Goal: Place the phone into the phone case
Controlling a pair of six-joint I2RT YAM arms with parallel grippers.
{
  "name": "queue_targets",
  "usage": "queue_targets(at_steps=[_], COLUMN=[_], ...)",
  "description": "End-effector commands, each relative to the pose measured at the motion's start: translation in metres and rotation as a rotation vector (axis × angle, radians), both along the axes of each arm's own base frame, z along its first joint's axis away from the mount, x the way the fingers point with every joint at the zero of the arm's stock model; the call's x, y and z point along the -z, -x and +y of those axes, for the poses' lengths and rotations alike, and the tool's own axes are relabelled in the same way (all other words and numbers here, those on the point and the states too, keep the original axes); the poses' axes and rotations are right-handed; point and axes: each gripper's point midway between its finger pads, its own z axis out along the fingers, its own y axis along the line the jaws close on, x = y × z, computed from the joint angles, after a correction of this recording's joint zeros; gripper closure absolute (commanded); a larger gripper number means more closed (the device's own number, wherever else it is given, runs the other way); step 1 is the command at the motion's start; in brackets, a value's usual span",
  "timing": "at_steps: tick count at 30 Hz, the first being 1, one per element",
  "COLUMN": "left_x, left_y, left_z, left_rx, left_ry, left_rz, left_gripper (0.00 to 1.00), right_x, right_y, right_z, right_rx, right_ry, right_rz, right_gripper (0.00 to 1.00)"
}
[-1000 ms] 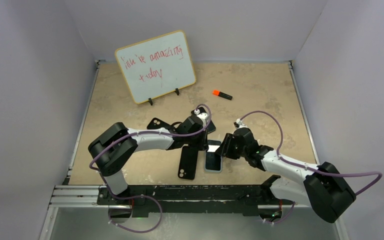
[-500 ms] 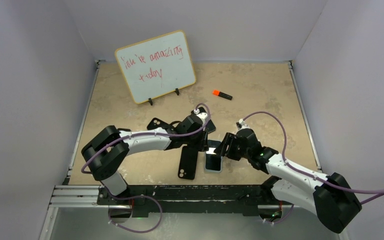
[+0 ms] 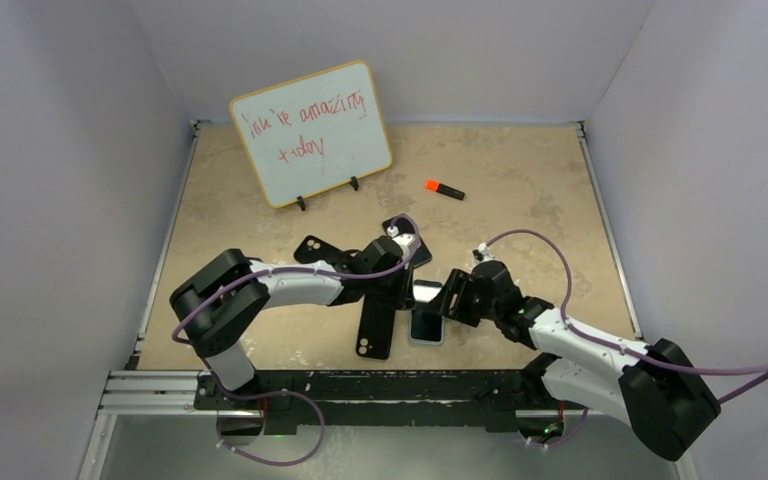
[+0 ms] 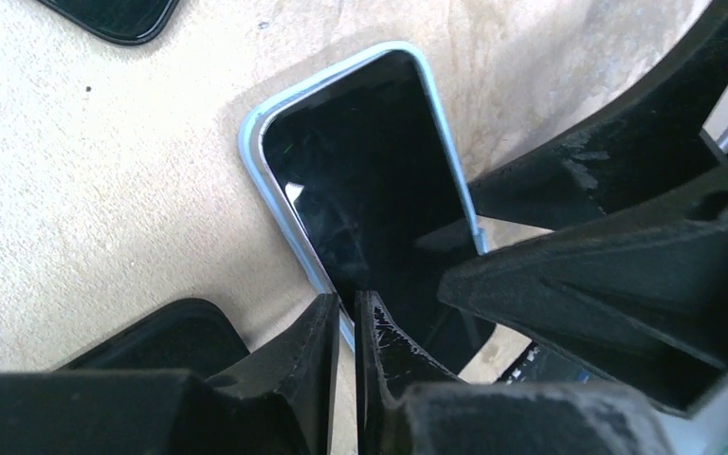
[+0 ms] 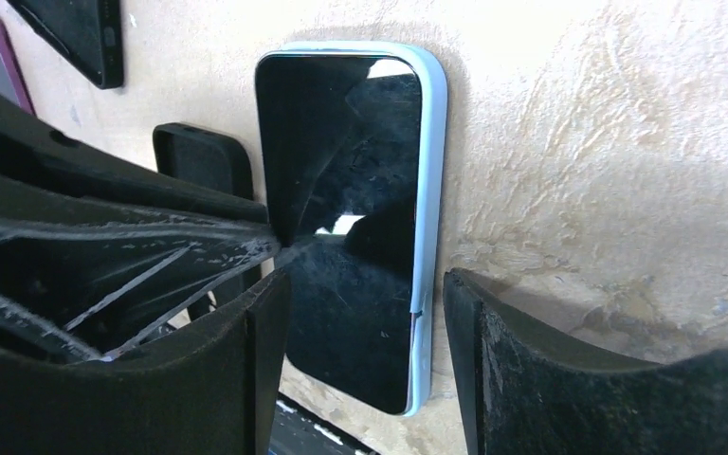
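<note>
The phone, its screen black, lies face up inside the light-blue phone case on the table, close to the front edge. The phone's left long edge still stands up out of the case rim. My left gripper is shut, and its tips rest over the case's long edge. In the top view the left gripper meets my right gripper above the phone's far end. My right gripper is open and straddles the phone without touching its sides.
A black case lies just left of the phone. Another black case and a dark phone lie behind my left arm. A whiteboard stands at the back left, with an orange marker to its right.
My right gripper has opened wider around the phone. My left gripper closed slightly, its arm shifting a little. The phone has stayed in place.
</note>
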Motion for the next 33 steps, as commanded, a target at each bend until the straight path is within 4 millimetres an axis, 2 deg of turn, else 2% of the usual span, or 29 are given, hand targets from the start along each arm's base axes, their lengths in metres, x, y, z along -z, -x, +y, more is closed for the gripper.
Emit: queue_targets(at_steps=[1,6,9,13,15,19,27,30,33], left_x=[0.011,0.016,0.017,0.017,0.018,0.014,0.004,-0.005,-0.018], left_y=[0.005,0.009,0.013,0.016,0.016,0.014,0.016,0.014,0.01], left_z=[-0.005,0.004,0.008,0.011,0.012,0.012,0.006,0.003,0.001], left_rx=[-0.002,-0.013,0.0,-0.001,-0.001,0.002,0.02,0.018,0.033], left_ry=[0.017,0.018,0.01,0.019,0.018,0.024,0.072,0.094,0.099], left_rz=[0.041,0.061,0.075,0.077,0.077,0.06,0.057,0.046,0.016], left_gripper=[0.9,0.93,0.93,0.93,0.93,0.93,0.93,0.92,0.9], right_x=[-0.004,-0.019,-0.039,-0.062,-0.065,-0.059,-0.031,-0.023,-0.024], right_y=[0.002,0.006,0.001,-0.004,-0.004,-0.002,-0.002,-0.001,-0.003], right_z=[0.014,0.033,0.043,0.05,0.051,0.051,0.038,0.037,0.038], right_rx=[-0.019,-0.036,-0.037,-0.052,-0.057,-0.065,-0.022,-0.03,-0.029], right_ry=[-0.086,-0.243,-0.36,-0.435,-0.448,-0.438,-0.315,-0.286,-0.285], right_rz=[0.01,0.019,-0.042,-0.11,-0.126,-0.107,-0.056,-0.04,-0.04], right_gripper=[0.38,0.36,0.36,0.36,0.36,0.38,0.59,0.72,0.88])
